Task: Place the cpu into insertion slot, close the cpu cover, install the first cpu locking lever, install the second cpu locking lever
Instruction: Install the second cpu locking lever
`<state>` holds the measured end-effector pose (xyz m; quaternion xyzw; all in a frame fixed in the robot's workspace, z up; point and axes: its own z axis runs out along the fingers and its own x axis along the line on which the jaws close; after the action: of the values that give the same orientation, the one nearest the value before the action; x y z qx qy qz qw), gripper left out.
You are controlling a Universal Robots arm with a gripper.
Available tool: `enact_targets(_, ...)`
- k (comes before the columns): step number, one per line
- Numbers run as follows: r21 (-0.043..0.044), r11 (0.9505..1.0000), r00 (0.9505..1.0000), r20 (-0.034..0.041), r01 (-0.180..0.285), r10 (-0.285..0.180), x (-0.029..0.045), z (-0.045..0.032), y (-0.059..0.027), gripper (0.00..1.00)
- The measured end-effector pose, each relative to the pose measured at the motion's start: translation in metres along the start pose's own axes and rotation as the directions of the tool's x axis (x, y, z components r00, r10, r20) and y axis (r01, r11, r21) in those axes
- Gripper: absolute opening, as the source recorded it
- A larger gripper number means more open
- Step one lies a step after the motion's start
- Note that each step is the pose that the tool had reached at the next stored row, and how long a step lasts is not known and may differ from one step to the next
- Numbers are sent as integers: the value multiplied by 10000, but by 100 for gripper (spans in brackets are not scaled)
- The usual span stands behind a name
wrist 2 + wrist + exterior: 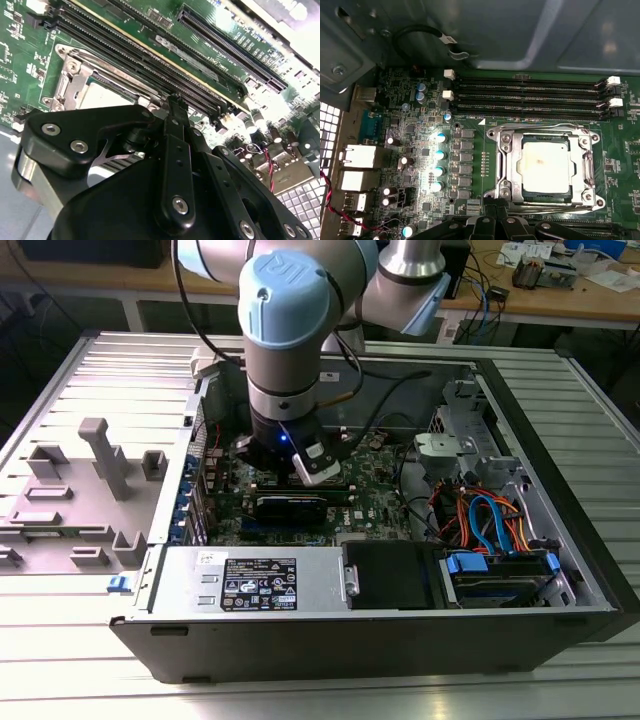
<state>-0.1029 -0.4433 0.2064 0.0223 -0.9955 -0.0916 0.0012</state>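
Note:
The cpu [542,167], with its pale silver top, lies flat in the insertion slot [495,135] on the green motherboard. The cpu cover [508,167] is down around it as a silvery frame, the chip showing through its window. Thin wire levers [540,126] lie flat along two opposite edges of the socket. My gripper [496,221] hangs just off one socket edge, shut with nothing held. In the second wrist view the gripper [176,102] stands over the socket corner, partly hiding the cpu [100,97]. In the exterior view the gripper [305,468] is low inside the open computer case.
Long black memory slots [530,92] run beside the socket. Capacitors [439,160] and rear ports [357,157] stand further off. The case holds a silver-grey power supply cover [260,582] and cabled drive bays [490,525]. A grey fixture [100,465] lies on the table at the exterior view's left.

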Motion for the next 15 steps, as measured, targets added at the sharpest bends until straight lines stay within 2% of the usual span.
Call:
enact_targets(4, -16, 10000, 10000, -3, 0, 0, 14, 21, -4, 11)
enact_targets(9, -116, 9999, 10000, 2, -1, 1, 17, 53, 4, 11)
enact_targets(13, -114, 9999, 10000, -5, 0, 0, 16, 63, 4, 11)
enact_targets(15, -73, 10000, 10000, -8, 0, 0, 16, 54, 2, 11)
